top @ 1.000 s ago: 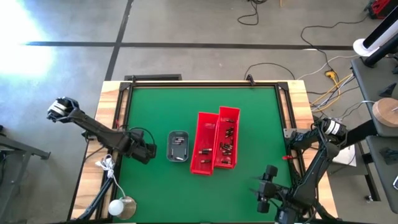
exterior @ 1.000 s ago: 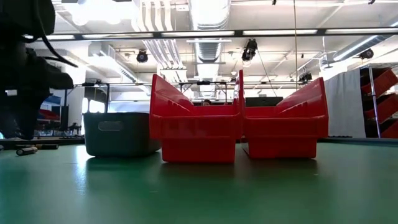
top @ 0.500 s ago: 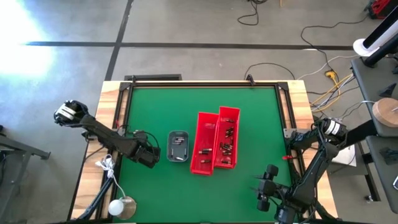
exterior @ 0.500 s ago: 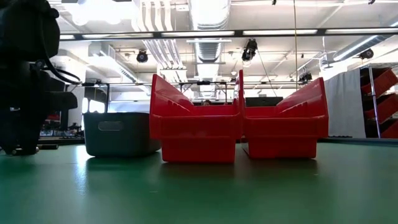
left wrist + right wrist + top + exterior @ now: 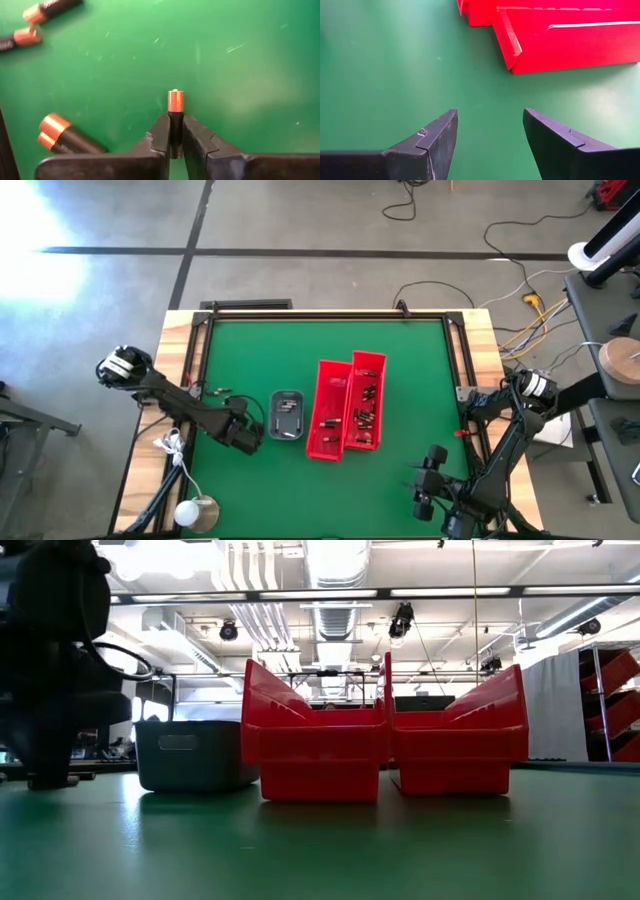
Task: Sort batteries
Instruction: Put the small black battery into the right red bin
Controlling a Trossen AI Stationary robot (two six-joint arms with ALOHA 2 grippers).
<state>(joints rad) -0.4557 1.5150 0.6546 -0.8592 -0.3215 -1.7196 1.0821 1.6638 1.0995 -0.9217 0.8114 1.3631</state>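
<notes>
- The left gripper (image 5: 175, 145) is pinching a slim copper-topped battery (image 5: 175, 107) on the green mat, just beside the grey tray (image 5: 287, 416). The grip looks narrow, so a lift might tilt or drop it.
- Loose batteries (image 5: 62, 135) nearby could get knocked.
- The right gripper (image 5: 490, 135) waits spread near the red bins (image 5: 560, 35).
</notes>
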